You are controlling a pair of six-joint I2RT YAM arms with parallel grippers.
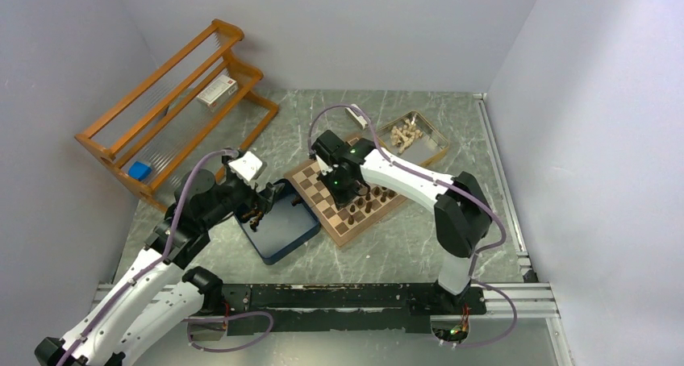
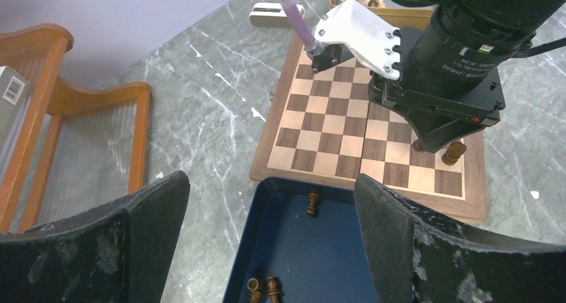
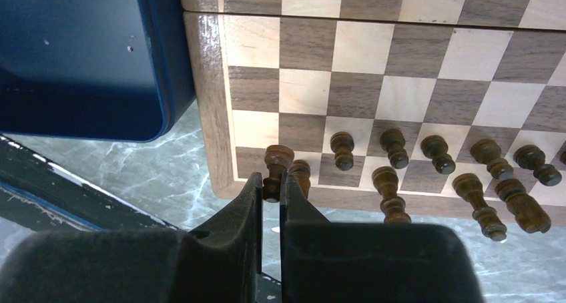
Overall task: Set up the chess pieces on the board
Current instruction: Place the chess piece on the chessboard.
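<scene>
The chessboard [image 1: 323, 190] lies mid-table, and also shows in the left wrist view [image 2: 334, 126] and the right wrist view [image 3: 374, 69]. Several dark brown pieces [image 3: 434, 159] stand in two rows along its near edge. My right gripper [image 3: 271, 188] is shut on a dark brown piece [image 3: 275, 166], held over the board's near corner square beside another piece [image 3: 302, 175]. My left gripper [image 2: 270, 239] is open and empty above the dark blue box [image 2: 314, 256], where three dark pieces lie: one [image 2: 312, 203] near the far wall, two [image 2: 263, 291] nearer.
A wooden rack [image 1: 173, 100] stands at the back left. A tray of pale beige pieces [image 1: 407, 136] sits behind the board. The blue box [image 1: 278, 221] touches the board's left side. The rail [image 1: 355, 297] runs along the near edge.
</scene>
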